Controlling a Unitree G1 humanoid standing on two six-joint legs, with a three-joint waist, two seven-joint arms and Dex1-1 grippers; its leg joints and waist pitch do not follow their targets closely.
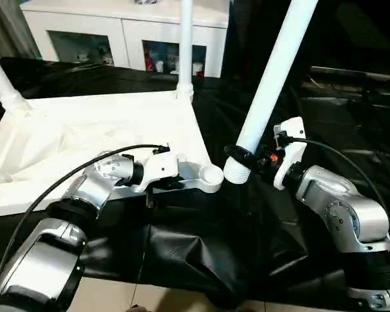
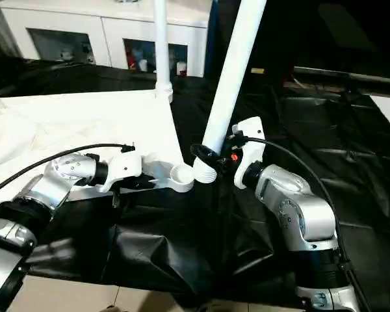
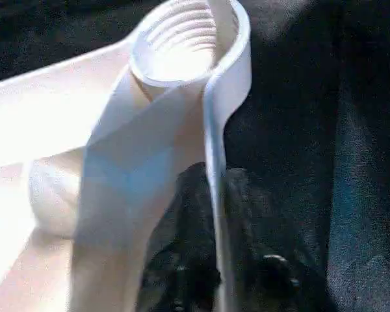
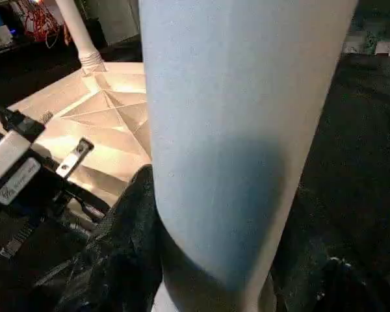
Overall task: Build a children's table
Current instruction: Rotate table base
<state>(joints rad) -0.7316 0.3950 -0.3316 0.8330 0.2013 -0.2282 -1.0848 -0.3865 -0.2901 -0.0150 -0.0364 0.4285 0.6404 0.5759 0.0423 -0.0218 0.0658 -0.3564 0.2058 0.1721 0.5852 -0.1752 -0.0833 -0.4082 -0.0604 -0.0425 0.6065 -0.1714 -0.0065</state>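
Item: children's table, part-built, lying upside down on a table draped in black cloth [image 1: 201,247].

Left: my left claw [image 3: 211,273] is clamped on the thin rim wall of the table top [image 1: 84,136], one finger on each side of it, just behind the near corner socket [image 1: 211,174]. Risk: the rim is thin and slick, so the top could slide or twist when the leg pushes on it.

Right: my right claw [image 1: 247,157] is closed around the loose leg [image 1: 273,78] near its ribbed lower end, which sits just beside the socket, not yet in it. The leg leans away to the right. Risk: entered at that tilt, the thread may cross or jam, or the end may skid off the socket lip. The long upper part also gives it leverage to swing in my grip.

Count: table top, one. Legs standing in far sockets, two [image 1: 3,84] [image 1: 185,45]. Leg in claw, one. Open threaded socket in view, one. Claws, two.
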